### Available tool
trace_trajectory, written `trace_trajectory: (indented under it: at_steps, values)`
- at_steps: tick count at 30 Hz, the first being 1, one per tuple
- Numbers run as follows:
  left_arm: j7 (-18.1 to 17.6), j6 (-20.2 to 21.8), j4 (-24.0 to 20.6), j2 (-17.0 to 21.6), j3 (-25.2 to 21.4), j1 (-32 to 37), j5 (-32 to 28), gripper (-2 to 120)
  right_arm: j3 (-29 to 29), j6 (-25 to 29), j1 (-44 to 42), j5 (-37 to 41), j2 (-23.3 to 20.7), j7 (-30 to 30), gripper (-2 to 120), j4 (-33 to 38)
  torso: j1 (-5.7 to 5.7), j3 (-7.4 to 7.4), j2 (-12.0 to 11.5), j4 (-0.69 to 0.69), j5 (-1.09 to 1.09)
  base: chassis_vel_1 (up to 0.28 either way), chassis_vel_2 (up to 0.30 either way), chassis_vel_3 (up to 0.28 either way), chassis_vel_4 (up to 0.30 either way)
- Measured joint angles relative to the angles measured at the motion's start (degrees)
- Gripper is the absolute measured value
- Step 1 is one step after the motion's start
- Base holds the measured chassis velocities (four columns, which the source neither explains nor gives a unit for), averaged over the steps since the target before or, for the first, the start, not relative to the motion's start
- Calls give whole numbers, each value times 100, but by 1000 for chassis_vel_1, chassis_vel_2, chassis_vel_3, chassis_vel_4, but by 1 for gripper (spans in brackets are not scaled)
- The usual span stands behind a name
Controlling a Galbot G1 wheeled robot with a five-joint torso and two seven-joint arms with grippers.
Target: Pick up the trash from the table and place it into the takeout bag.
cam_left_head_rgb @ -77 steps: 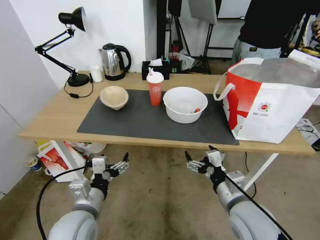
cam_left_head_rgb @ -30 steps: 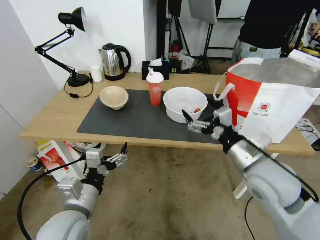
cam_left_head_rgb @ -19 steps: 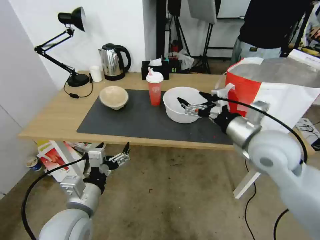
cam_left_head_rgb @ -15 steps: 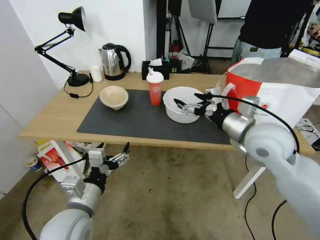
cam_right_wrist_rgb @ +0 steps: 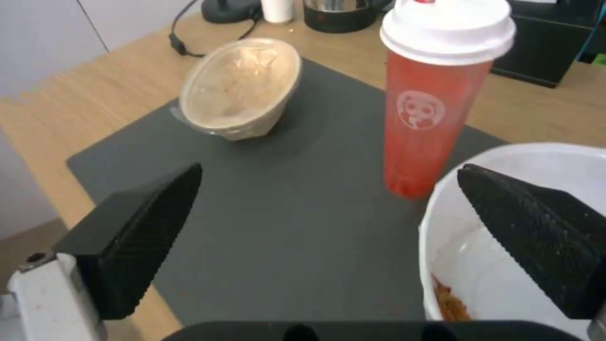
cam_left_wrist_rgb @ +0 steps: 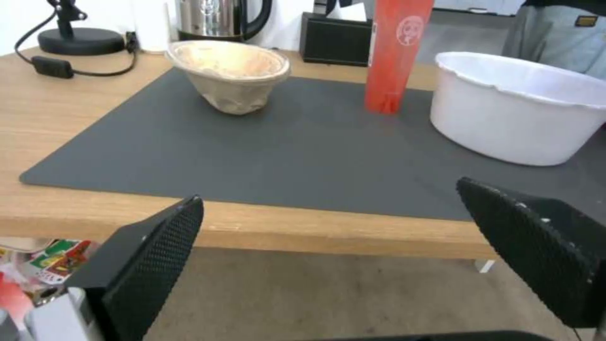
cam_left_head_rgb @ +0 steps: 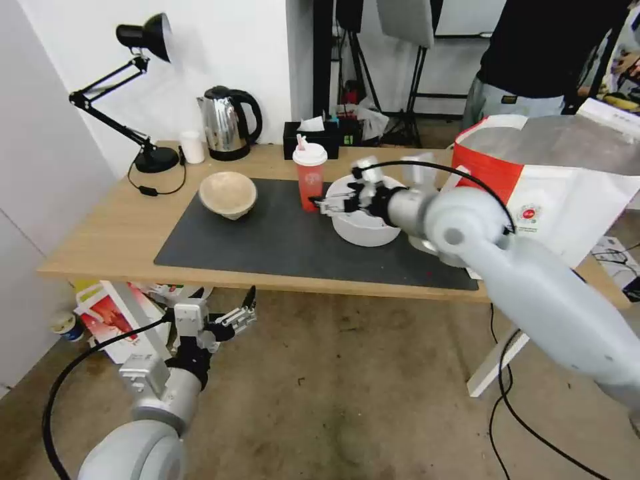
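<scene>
On the table's [cam_left_head_rgb: 113, 233] dark mat [cam_left_head_rgb: 267, 243] stands the trash: a beige pulp bowl [cam_left_head_rgb: 228, 193], a red drink cup [cam_left_head_rgb: 310, 177] with a white lid, and a large white bowl [cam_left_head_rgb: 363, 235]. My right gripper [cam_left_head_rgb: 330, 200] hovers open over the white bowl's left rim, close beside the red cup. In the right wrist view its fingers [cam_right_wrist_rgb: 329, 169] frame the cup [cam_right_wrist_rgb: 435, 109], the beige bowl [cam_right_wrist_rgb: 243, 90] and the white bowl's rim [cam_right_wrist_rgb: 505, 237]. My left gripper [cam_left_head_rgb: 227, 321] is held open in front of the table's front edge. The takeout bag [cam_left_head_rgb: 553, 200] stands open at the table's right end.
A black desk lamp [cam_left_head_rgb: 143, 37], a kettle [cam_left_head_rgb: 227, 123], a small white cup [cam_left_head_rgb: 193, 147] and a black tissue box [cam_left_head_rgb: 310, 137] line the table's back. A person [cam_left_head_rgb: 533, 53] stands behind the bag. A red-and-white paper bag [cam_left_head_rgb: 110, 317] sits on the floor under the left end.
My right arm rose from in front of the table edge, swung up and left across the white bowl, and its gripper now sits by the red cup. The left arm barely moved.
</scene>
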Motion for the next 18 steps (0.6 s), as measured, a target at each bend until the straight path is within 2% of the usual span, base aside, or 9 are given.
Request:
trace_trajectory:
  at_steps: [7, 9, 18]
  values:
    - [21, 4, 23, -14, 11, -17, 29, 100, -628, 6, 477, -51, 141, 352, 100, -310, 0, 0, 0, -1, 1, 0, 0, 0, 0]
    - [23, 6, 37, -13, 17, -38, 39, 100, -988, 9, 720, -49, 66, 452, 100, -377, 0, 0, 0, 0, 1, 0, 0, 0, 0]
    - [38, 89, 38, -10, 30, -35, 124, 100, -1516, 20, 1124, 30, -245, 442, 100, -503, 0, 0, 2, -1, 2, 0, 0, 0, 0]
